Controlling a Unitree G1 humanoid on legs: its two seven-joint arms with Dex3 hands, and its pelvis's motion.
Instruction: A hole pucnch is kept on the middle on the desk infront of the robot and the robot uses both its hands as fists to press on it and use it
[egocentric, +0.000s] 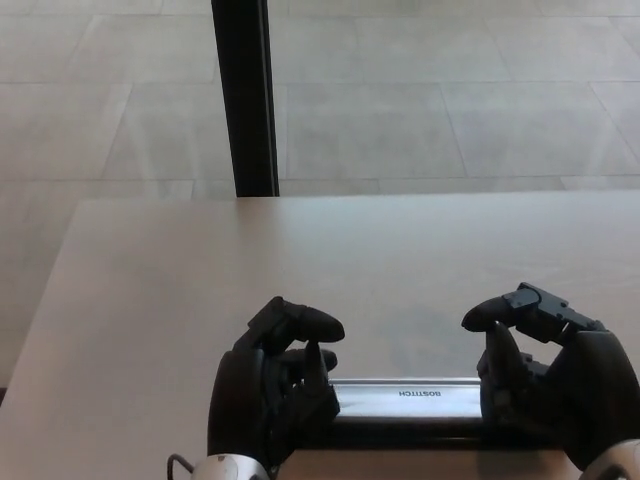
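With both fists curled shut, left hand (272, 385) and right hand (548, 372) hover above the hole punch (408, 398) ends, holding nothing; next, a firm press down.

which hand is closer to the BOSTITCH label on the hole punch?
Right, marginally. The label sits right of center; right hand covers the hole punch's right end, left hand its left end.

"BOSTITCH" on the silver hole punch (408, 397) lever (upside down from the head view)
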